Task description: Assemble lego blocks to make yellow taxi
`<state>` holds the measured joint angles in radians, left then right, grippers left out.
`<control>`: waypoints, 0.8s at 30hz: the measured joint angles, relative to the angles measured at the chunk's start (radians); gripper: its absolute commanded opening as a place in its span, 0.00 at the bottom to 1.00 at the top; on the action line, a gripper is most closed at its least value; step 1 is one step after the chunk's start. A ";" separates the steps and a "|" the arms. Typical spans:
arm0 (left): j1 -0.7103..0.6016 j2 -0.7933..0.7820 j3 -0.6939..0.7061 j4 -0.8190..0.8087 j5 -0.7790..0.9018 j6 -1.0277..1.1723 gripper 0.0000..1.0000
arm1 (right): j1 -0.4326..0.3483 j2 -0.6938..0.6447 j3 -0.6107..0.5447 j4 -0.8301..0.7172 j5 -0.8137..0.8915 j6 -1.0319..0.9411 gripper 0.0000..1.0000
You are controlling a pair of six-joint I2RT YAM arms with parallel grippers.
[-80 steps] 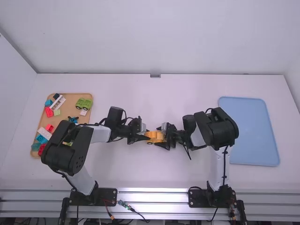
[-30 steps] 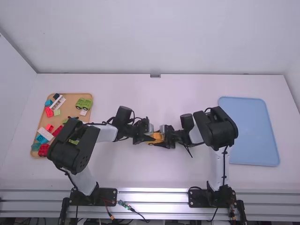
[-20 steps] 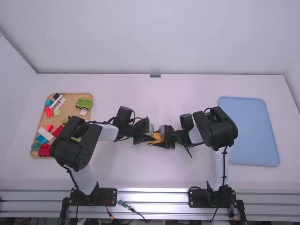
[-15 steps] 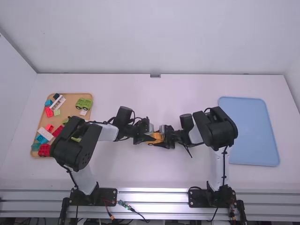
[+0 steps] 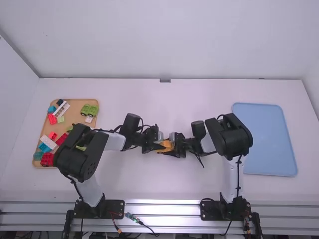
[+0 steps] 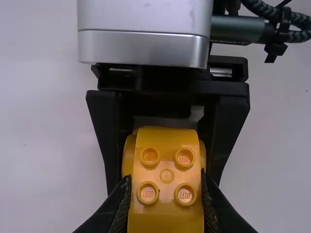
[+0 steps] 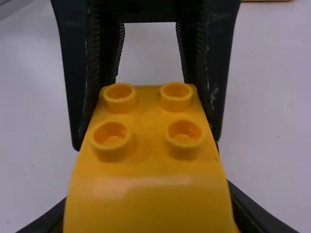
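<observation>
**Both grippers hold the yellow-orange plastic toy-block body with round studs (image 5: 166,145)**

We see this body around the middle of the white table (image 5: 134,181), between the two arms. It has a smooth, glossy surface. On its flat top stand four round studs in two rows, and in the left wrist view a small round mark lies between them. Beside this top, in the right wrist view, the surface bends down in a smooth slope. If the body touches the table, we cannot tell.

The black left gripper (image 5: 157,146) is closed on the body: its two fingers (image 6: 119,211) press from opposite sides and are kept apart by the width of the piece. The black right gripper (image 5: 172,149) grips the same body from its other end, also with one finger (image 7: 47,221) on each side.

The left arm (image 5: 77,154) is bent, and from its elbow it stretches to the right, with the wrist low over the table. The right arm (image 5: 232,137) is bent too, and its forearm points to the left, so the grippers face each other very near.

At the left lies a light brown wooden tray (image 5: 75,109), with red, blue, white and green blocks. At the right lies a light blue, rectangular plastic tray (image 5: 264,139).
</observation>
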<state>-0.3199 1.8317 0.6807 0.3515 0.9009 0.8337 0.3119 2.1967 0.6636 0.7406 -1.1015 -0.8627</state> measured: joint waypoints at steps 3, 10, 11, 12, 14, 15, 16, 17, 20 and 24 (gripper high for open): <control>0.000 0.000 -0.013 0.026 0.003 0.000 0.02 | 0.000 0.000 0.000 0.000 -0.001 0.000 0.48; 0.026 0.000 -0.021 0.024 0.016 0.000 0.02 | 0.000 0.000 0.000 0.002 0.002 0.008 0.48; 0.031 0.000 -0.021 0.023 0.010 0.000 0.02 | 0.000 0.000 0.000 0.003 0.002 0.006 0.48; 0.032 0.000 -0.021 0.021 0.009 0.000 0.02 | 0.000 0.000 0.000 0.003 0.002 0.006 0.48; 0.042 0.000 -0.028 0.022 0.018 0.006 0.02 | -0.001 0.000 0.000 0.003 0.002 0.006 0.48; 0.042 0.000 -0.028 0.021 0.022 0.013 0.02 | -0.001 0.000 0.000 0.003 0.002 0.007 0.48; 0.041 0.000 -0.029 0.021 0.024 0.021 0.02 | -0.001 0.000 0.000 0.003 0.002 0.006 0.48; 0.042 0.000 -0.029 0.021 0.031 0.034 0.02 | -0.001 0.000 0.000 0.003 0.000 0.004 0.48; 0.042 0.000 -0.033 0.031 0.041 0.050 0.02 | -0.001 0.000 0.000 0.002 -0.002 0.002 0.48; 0.037 0.002 -0.033 0.027 0.064 0.057 0.02 | -0.001 0.000 0.000 0.002 0.001 0.003 0.48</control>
<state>-0.2832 1.8336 0.6476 0.3782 0.9646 0.8906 0.3111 2.1967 0.6636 0.7422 -1.1007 -0.8597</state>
